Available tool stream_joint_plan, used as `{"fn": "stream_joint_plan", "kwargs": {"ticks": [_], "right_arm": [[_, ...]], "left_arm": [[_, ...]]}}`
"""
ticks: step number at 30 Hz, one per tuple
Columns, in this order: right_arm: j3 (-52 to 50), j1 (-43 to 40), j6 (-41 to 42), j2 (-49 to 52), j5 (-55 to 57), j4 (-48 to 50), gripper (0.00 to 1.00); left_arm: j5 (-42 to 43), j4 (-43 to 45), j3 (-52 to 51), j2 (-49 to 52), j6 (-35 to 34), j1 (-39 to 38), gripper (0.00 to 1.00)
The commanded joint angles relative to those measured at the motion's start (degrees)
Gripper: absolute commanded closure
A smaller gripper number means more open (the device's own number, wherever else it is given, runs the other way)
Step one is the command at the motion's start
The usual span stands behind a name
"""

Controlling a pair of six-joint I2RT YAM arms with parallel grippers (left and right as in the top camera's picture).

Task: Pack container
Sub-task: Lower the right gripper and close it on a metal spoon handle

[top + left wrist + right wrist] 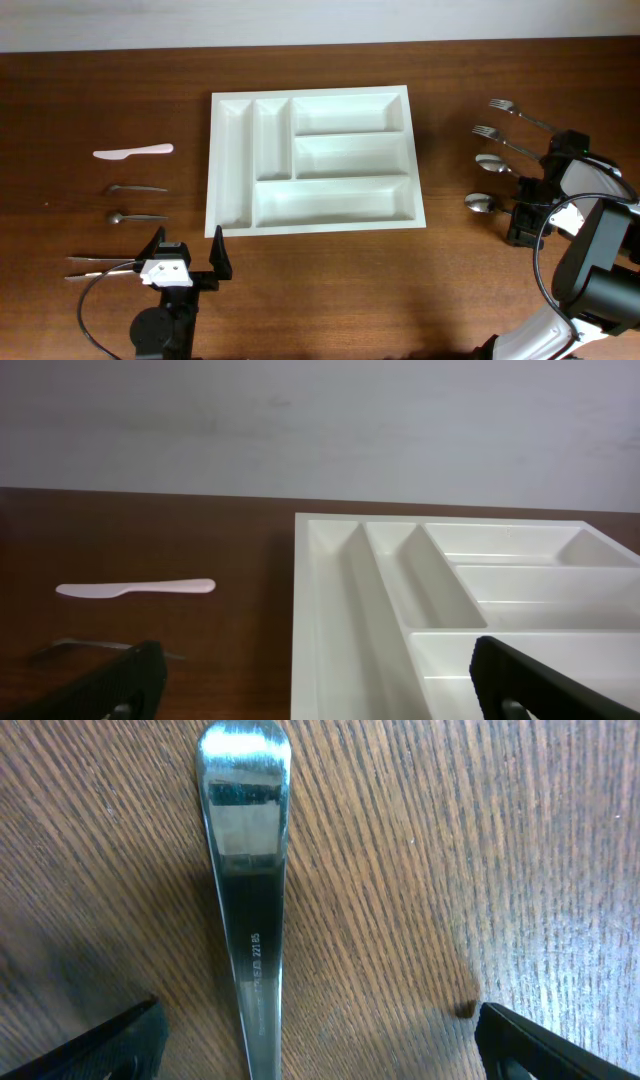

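The brown table (330, 290) spreads under me. The white tray (310, 93) lies flat at its middle, with two narrow slots on its left and three long ones on its right. My left claw (187, 250) hangs at the near left, just off the tray's near-left corner, fingers spread wide, released. My right claw (522, 210) points down at the right, well apart from the tray, released too, its fingers either side of a spoon (248, 870) handle and clear of it. Farther off lie a second spoon (492, 163) and two forks (505, 138). On the left lie a white knife (133, 151), two small spoons (138, 187) and, nearest, thin metal pieces (100, 265) I cannot name.
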Motion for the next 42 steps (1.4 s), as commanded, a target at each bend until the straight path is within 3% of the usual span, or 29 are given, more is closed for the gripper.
{"fn": "stream_joint_plan", "kwargs": {"ticks": [1, 22, 24, 29, 34, 42], "right_arm": [[-0.35, 0.09, -0.26, 0.94, -0.39, -0.02, 0.01], [-0.35, -2.51, -3.52, 0.96, -1.60, -3.30, 0.03], [-0.35, -2.51, -3.52, 0.96, -1.57, -3.32, 0.07], [-0.35, -2.51, -3.50, 0.96, -1.51, -3.26, 0.31], [-0.35, -2.51, -3.50, 0.96, -1.40, -3.13, 0.32], [-0.35, -2.45, -3.50, 0.96, -0.76, -2.08, 0.46]], "left_arm": [[-0.04, -0.02, -0.37, -0.50, 0.90, 0.04, 0.01], [-0.04, -0.04, -0.37, -0.50, 0.92, 0.04, 0.01], [-0.04, -0.04, -0.37, -0.50, 0.92, 0.04, 0.01], [-0.04, -0.02, -0.37, -0.50, 0.92, 0.04, 0.01], [-0.04, -0.02, -0.37, -0.50, 0.90, 0.04, 0.01], [-0.04, -0.04, -0.37, -0.50, 0.92, 0.04, 0.01]]}}
